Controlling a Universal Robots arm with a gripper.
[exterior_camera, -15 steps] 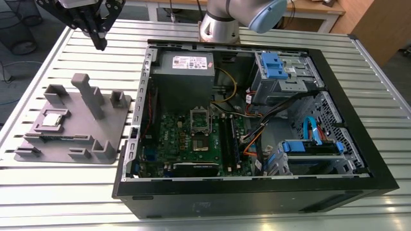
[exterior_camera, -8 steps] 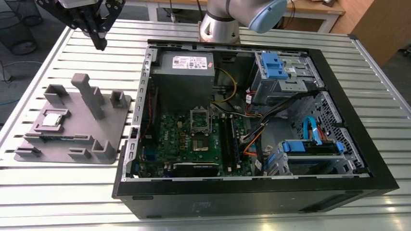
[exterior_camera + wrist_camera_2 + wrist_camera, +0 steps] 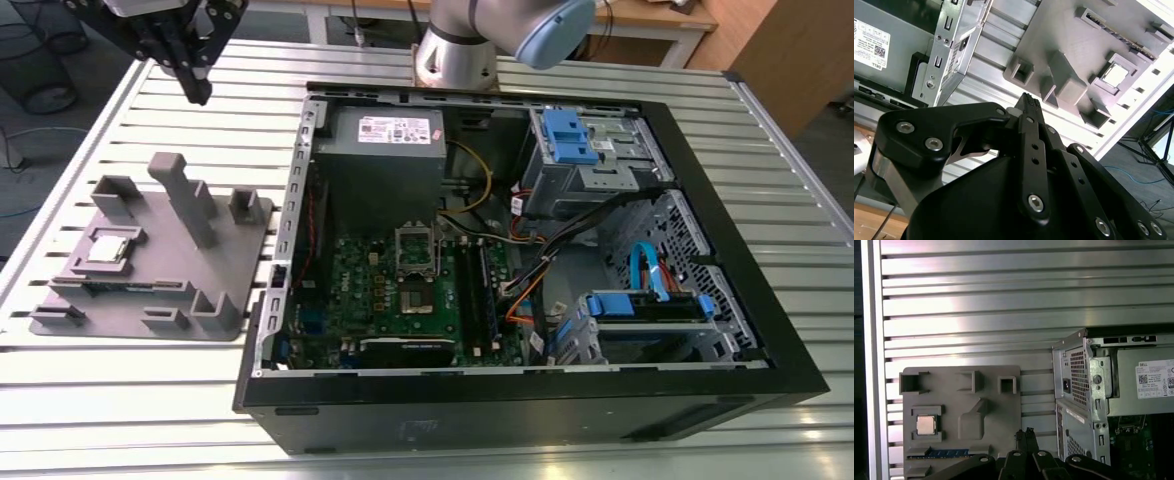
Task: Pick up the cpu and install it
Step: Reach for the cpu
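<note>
The black end effector [image 3: 198, 92], fingers closed together and empty, hangs well apart from the small shiny silver-grey square cpu [image 3: 926, 425] below it. The cpu lies unpicked in the matte grey plastic tray [image 3: 999, 410], so nothing looks installed yet.

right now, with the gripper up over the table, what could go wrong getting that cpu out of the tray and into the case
1. The gripper is shut; lowered like that, it could press on the cpu rather than straddle it.
2. The grey tray's tall post stands close to the cpu pocket, so a finger might clip it.
3. The cpu socket lies low inside the computer case, near loose cables that could snag.
</note>
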